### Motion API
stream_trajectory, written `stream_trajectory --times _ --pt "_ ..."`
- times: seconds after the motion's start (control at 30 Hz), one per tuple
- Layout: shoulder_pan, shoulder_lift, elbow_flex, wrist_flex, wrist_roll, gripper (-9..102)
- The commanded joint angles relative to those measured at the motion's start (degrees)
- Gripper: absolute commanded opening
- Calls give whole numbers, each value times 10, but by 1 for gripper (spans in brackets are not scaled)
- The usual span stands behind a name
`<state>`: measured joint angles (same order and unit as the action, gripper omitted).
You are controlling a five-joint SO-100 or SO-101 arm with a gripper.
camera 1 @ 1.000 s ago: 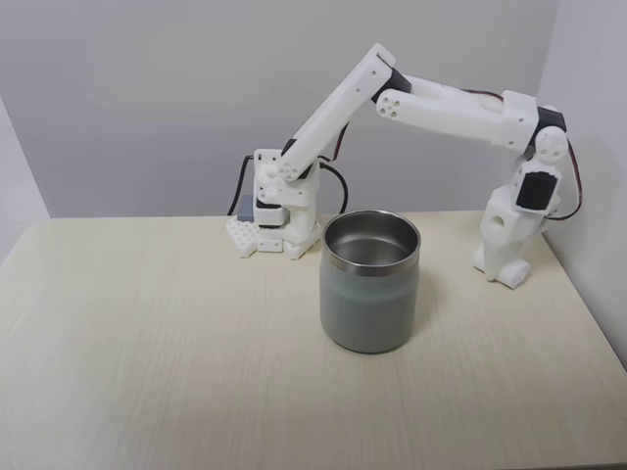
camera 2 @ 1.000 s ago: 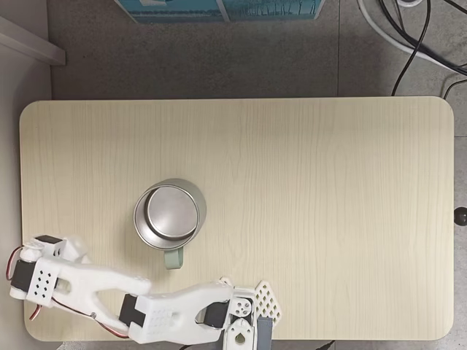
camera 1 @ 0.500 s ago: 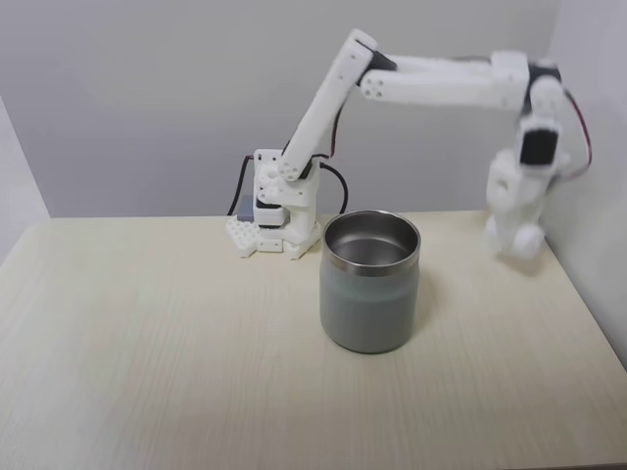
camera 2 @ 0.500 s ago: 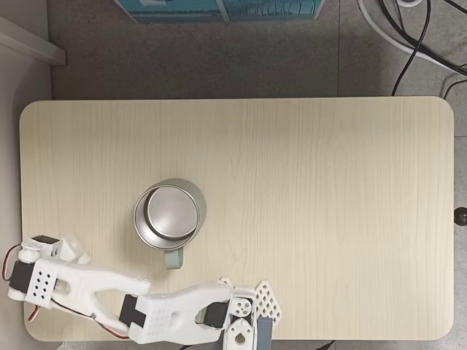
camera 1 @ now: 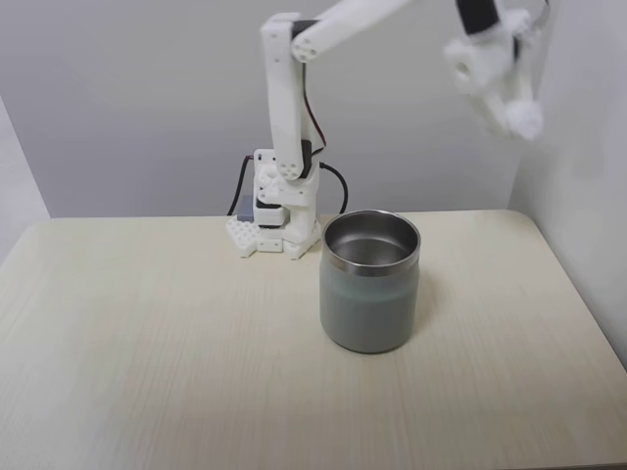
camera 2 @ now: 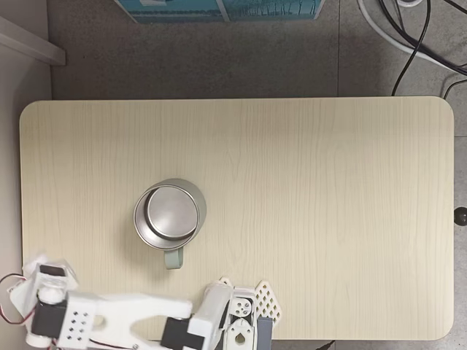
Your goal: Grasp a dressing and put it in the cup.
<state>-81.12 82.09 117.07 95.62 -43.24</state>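
The cup (camera 1: 368, 304) stands upright mid-table, steel rim and inside shining, body matte grey-green. In the fixed view from above the cup (camera 2: 197, 227) shows a small grey-green tab on its near side. My gripper (camera 1: 513, 110) hangs high at the upper right, well above and to the right of the cup, blurred by motion. A rounded white lump, the dressing (camera 1: 525, 120), sits at its tip with the fingers closed on it. From above, the gripper (camera 2: 38, 271) lies past the table's lower left corner, and the dressing cannot be made out there.
The arm's base (camera 1: 284, 220) stands at the table's back edge just behind the cup, and at the bottom edge from above (camera 2: 244, 321). A white wall (camera 1: 588, 206) runs close along the right. Bare pale wood table (camera 2: 328, 204) spreads around. Cables (camera 2: 408, 36) lie on the floor.
The gripper rose from the tabletop right of the cup to high in the air, carrying the white lump. The upper arm swung upright. From above, the wrist shifted toward the lower edge.
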Motion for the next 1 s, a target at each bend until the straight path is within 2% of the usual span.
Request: stream_trajectory --times 0.0,0.33,0.47,0.63,0.97 --pt "47 -55 21 12 19 0" --pt "200 -116 16 88 138 0" --pt "253 -164 -28 93 158 0" --pt "323 -200 -114 94 157 0" --pt "360 -289 -292 89 127 0"
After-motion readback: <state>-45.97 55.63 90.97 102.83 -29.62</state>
